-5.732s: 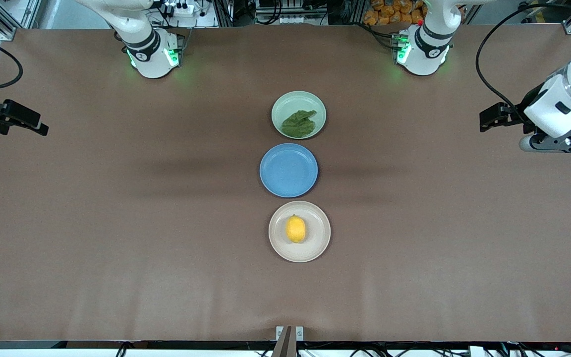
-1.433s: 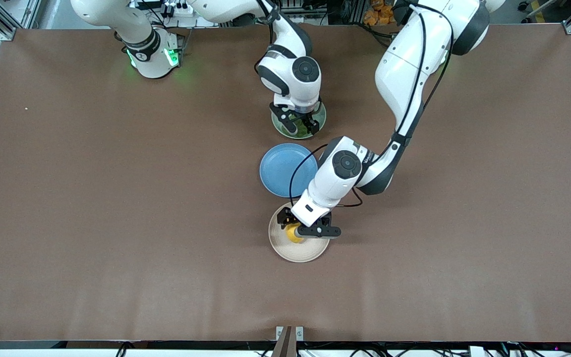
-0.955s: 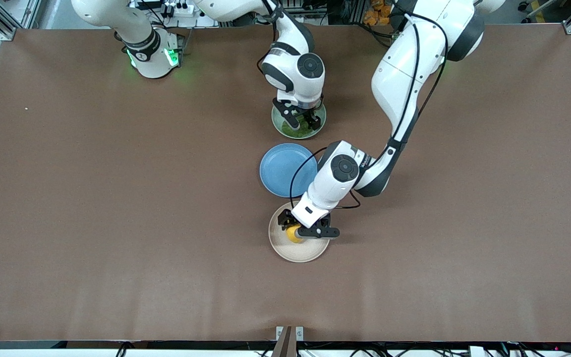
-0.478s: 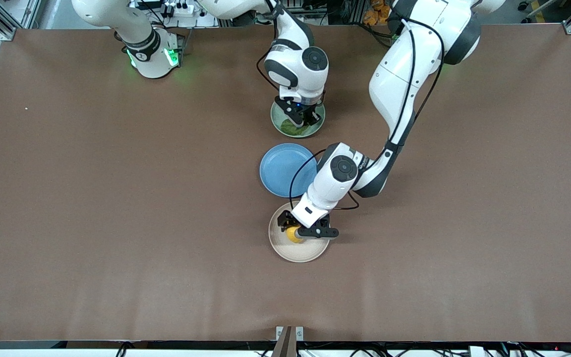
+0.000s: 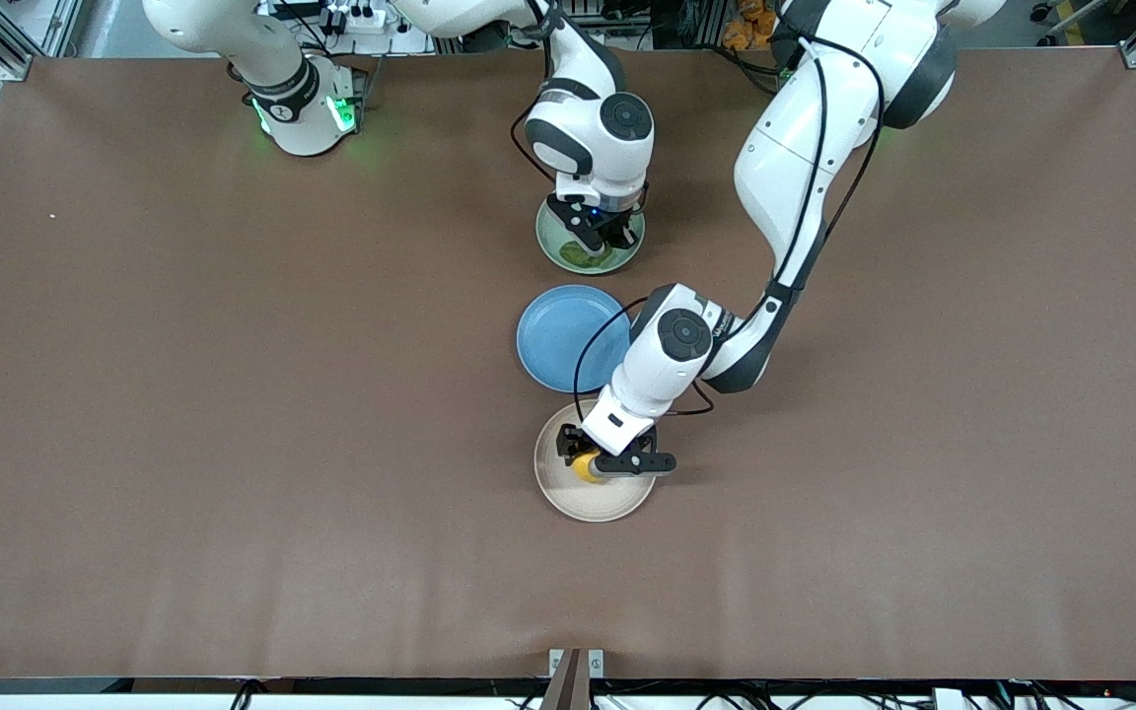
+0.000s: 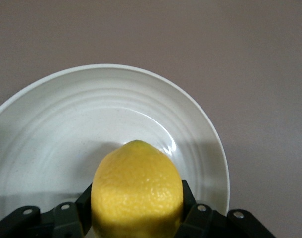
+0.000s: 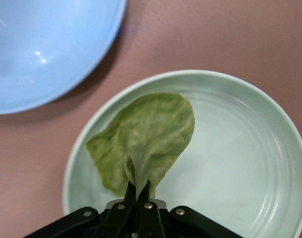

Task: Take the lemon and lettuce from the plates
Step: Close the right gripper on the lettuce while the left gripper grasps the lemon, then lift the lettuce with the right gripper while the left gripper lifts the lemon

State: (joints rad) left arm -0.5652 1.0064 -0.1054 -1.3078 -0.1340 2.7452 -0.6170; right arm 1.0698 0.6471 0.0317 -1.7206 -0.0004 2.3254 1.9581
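The lemon (image 5: 585,466) is a small yellow oval over the beige plate (image 5: 568,498), the plate nearest the front camera. My left gripper (image 5: 590,463) is shut on it; in the left wrist view the lemon (image 6: 137,191) sits between the black fingers (image 6: 189,201) above the plate (image 6: 52,129). The lettuce (image 5: 588,256) is a green leaf over the mint green plate (image 5: 553,248). My right gripper (image 5: 598,237) is shut on it; in the right wrist view the leaf (image 7: 146,139) hangs from the closed fingers (image 7: 130,196) above that plate (image 7: 240,163).
An empty blue plate (image 5: 568,335) lies between the two plates; its rim also shows in the right wrist view (image 7: 47,44). The left arm's forearm (image 5: 785,177) reaches over the table beside the mint plate. Brown tabletop spreads toward both ends.
Over the last second my right gripper closed on the lettuce and lifted its edge off the mint plate. My left gripper has closed on the lemon.
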